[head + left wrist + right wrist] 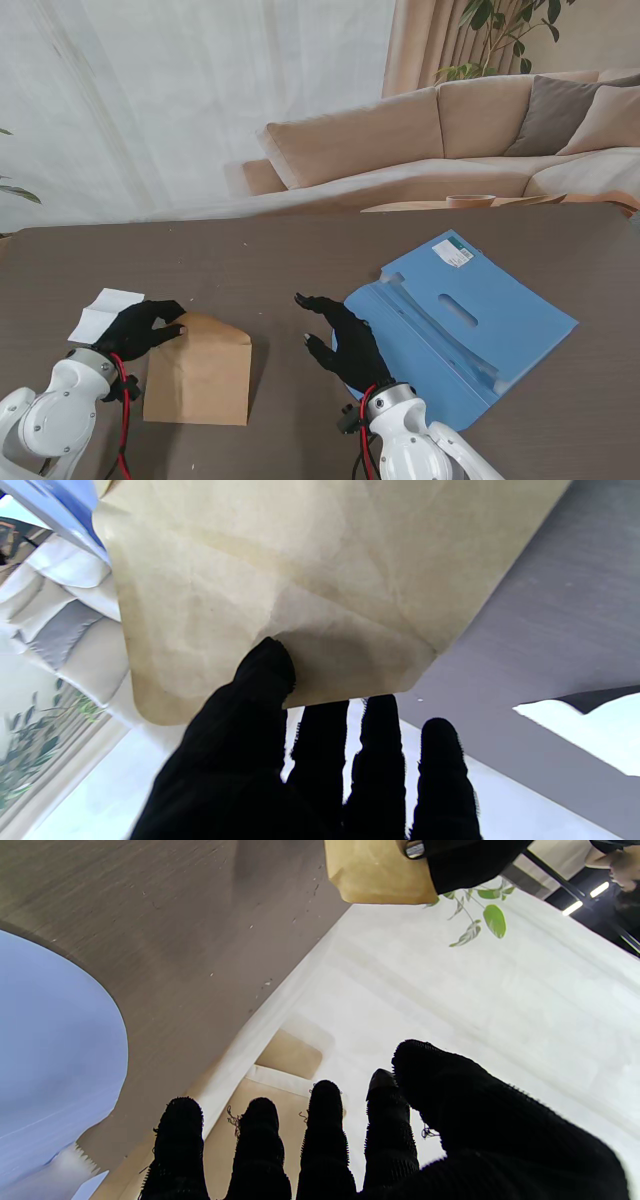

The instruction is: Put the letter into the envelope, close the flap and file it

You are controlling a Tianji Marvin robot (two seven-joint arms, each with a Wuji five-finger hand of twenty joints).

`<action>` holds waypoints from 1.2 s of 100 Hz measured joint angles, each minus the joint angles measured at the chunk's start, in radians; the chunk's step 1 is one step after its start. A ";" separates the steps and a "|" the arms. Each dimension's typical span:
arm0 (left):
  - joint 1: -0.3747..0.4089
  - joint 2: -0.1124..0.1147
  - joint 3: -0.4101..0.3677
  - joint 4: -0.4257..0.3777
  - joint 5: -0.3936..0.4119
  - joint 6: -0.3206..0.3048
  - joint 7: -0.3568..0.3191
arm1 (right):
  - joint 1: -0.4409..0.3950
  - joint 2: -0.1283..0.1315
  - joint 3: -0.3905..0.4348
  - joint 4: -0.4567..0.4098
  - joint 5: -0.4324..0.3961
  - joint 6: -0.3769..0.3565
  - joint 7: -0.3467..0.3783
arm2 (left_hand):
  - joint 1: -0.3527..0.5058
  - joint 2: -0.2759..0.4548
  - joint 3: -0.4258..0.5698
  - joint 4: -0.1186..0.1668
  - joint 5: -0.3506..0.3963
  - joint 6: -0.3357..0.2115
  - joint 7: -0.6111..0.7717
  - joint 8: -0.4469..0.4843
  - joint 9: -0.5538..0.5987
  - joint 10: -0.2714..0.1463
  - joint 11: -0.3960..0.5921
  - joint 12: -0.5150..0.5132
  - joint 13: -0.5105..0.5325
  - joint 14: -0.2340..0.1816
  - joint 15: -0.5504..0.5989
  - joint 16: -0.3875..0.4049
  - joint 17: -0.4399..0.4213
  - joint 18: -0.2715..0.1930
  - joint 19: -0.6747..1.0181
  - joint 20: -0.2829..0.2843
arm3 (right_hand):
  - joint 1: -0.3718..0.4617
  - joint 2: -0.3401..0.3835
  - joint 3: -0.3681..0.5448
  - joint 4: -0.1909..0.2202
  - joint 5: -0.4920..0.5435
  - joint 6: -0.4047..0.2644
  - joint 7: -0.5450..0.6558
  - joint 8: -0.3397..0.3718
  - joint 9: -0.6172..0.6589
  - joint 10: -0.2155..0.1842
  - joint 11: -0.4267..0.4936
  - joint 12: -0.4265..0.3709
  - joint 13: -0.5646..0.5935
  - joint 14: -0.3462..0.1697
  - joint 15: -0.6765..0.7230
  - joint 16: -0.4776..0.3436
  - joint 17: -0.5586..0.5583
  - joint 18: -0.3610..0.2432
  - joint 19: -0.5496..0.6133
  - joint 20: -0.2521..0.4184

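Note:
The brown envelope is held up off the dark table at the near left, its flap pointing away from me. My left hand is closing on the flap's left corner. In the left wrist view the thumb presses on the flap and the other fingers sit behind it. The white letter lies flat on the table just left of that hand, outside the envelope. My right hand hovers open between the envelope and the blue folder, fingers spread and holding nothing.
The blue folder lies open at the right, its pockets facing up and a white label at its far corner. Bare table stretches toward the far edge. Behind it are a beige sofa and a plant.

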 measured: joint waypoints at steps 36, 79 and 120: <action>0.050 0.007 -0.039 -0.093 -0.072 -0.099 -0.053 | 0.089 0.000 -0.040 0.055 -0.031 -0.008 0.017 | 0.001 0.000 -0.020 0.000 0.000 0.000 0.000 0.028 0.036 0.027 0.156 -0.010 0.054 0.044 0.278 0.021 -0.053 0.019 0.525 -0.060 | -0.042 -0.123 -0.020 -0.160 0.151 0.143 0.149 0.151 0.144 0.105 0.280 0.154 0.149 0.099 0.350 0.213 0.142 0.071 0.373 0.131; 0.035 0.014 0.003 -0.149 -0.112 -0.099 -0.080 | 0.263 0.012 -0.155 0.126 -0.055 -0.025 0.106 | 0.001 0.000 -0.029 0.000 0.000 0.000 0.000 0.046 0.046 0.040 0.187 0.001 0.074 0.055 0.323 0.034 -0.054 0.025 0.597 -0.089 | -0.067 -0.194 -0.054 -0.185 0.033 0.154 0.007 0.089 0.092 0.117 0.144 0.072 0.144 0.099 0.248 0.165 0.132 0.072 0.370 0.108; 0.028 0.013 0.026 -0.162 -0.135 -0.089 -0.083 | 0.325 -0.022 -0.207 0.208 0.028 -0.051 0.072 | 0.001 0.000 -0.029 -0.001 0.000 0.000 0.000 0.049 0.046 0.041 0.192 0.002 0.075 0.055 0.325 0.039 -0.054 0.040 0.614 -0.092 | 0.095 -0.269 0.178 -0.232 0.491 0.112 0.347 -0.076 0.509 0.152 0.182 0.086 0.432 0.162 0.384 0.204 0.309 0.123 0.540 0.119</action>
